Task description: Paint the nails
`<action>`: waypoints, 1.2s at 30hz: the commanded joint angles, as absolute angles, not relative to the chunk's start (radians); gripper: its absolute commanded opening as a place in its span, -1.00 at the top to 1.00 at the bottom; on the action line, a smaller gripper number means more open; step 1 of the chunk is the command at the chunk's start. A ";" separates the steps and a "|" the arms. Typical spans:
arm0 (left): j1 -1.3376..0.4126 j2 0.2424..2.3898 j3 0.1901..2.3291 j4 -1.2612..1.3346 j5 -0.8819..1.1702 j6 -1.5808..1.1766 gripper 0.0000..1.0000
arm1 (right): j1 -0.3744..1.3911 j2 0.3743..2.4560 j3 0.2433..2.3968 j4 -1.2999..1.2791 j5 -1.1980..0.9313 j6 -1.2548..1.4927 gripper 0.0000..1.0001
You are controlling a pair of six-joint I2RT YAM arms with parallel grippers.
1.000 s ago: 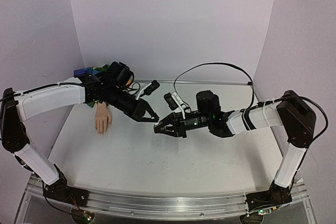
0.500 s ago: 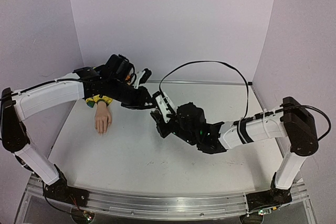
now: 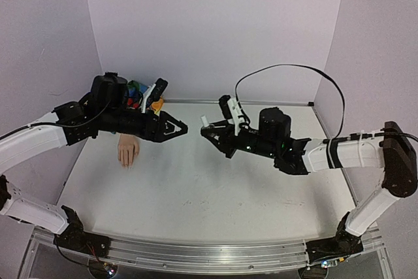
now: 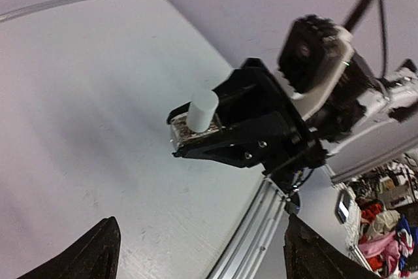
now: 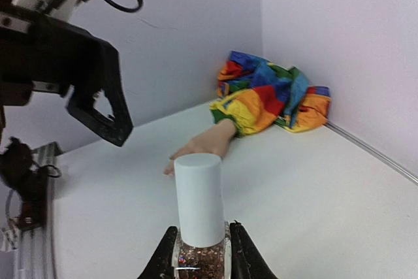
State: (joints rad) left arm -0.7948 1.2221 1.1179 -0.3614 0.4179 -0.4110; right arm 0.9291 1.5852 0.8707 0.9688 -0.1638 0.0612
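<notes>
- Left gripper [image 3: 181,129] — jaws spread wide, above the table's centre.
- Right gripper [image 3: 208,130] — clamped on white-capped bottle [image 5: 199,202].
- Mannequin hand [image 3: 127,151] lies at the table's 9 o'clock; nails [image 3: 127,162] at its 6 o'clock end, too small to make out.

A fixed camera looks down from high behind the near edge over the whole tabletop [image 3: 196,194]. The wrist cameras face each other closely: left sees the right hand [image 4: 191,132], right sees the left hand [image 3: 181,129]. All share the white-capped bottle [image 3: 205,121].
</notes>
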 commanded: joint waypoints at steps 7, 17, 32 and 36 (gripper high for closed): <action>-0.815 1.211 1.078 0.132 0.895 -0.435 -0.73 | 0.896 1.565 0.902 1.372 -0.987 0.461 1.00; -0.876 1.255 1.120 0.142 0.958 -0.412 -0.42 | 0.897 1.715 0.959 1.692 -1.029 0.740 1.00; -0.879 1.319 1.128 0.113 0.920 -0.379 0.75 | 0.891 1.694 0.954 1.750 -0.982 0.752 1.00; -0.878 1.316 1.134 0.058 0.851 -0.343 1.00 | 0.868 1.690 0.929 1.747 -0.957 0.741 1.00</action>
State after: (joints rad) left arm -0.8673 1.3224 1.0855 0.0975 0.8806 -0.3706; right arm 0.8951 1.7336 0.9169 1.5471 -1.0077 0.7647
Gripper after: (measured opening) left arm 0.157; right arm 0.228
